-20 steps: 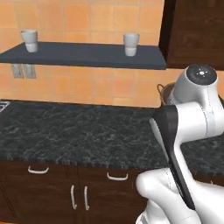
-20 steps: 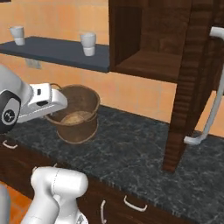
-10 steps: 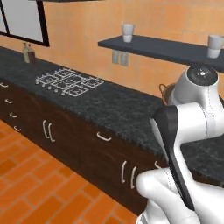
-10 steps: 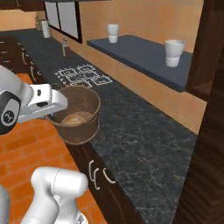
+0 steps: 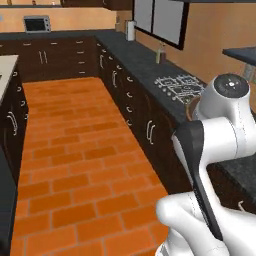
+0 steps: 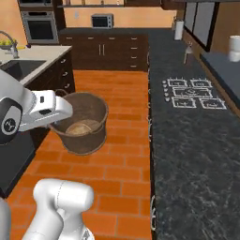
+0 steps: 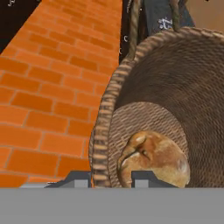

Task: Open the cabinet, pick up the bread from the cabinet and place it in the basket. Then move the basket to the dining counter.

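Carrying is the step in hand: the small round brown woven basket (image 6: 82,123) hangs in the air over the orange brick floor (image 6: 117,98), left of centre in the right base view, with the golden-brown bread loaf (image 7: 154,160) already lying on its bottom. In my judgement the cabinet and loading steps are done, and what remains is to bring the basket to the pale beige marbled stone bench with the sink (image 6: 26,58) at the upper left of that view and set it down.

To do it well, the basket should stay level so the loaf does not roll out, travel slowly while the base turns, and clear the bench edge before it is lowered flat onto bare stone, away from the sink basin.

The tool (image 7: 111,177) is clamped on the basket's rim: in the hand view its two dark tips sit at the bottom centre, one on each side of the woven wall. The white arm reaches out roughly level from the left edge of the right base view, its hand touching the near-left side of the rim. The black speckled worktop with the gas hob (image 6: 190,93) lies to the right.
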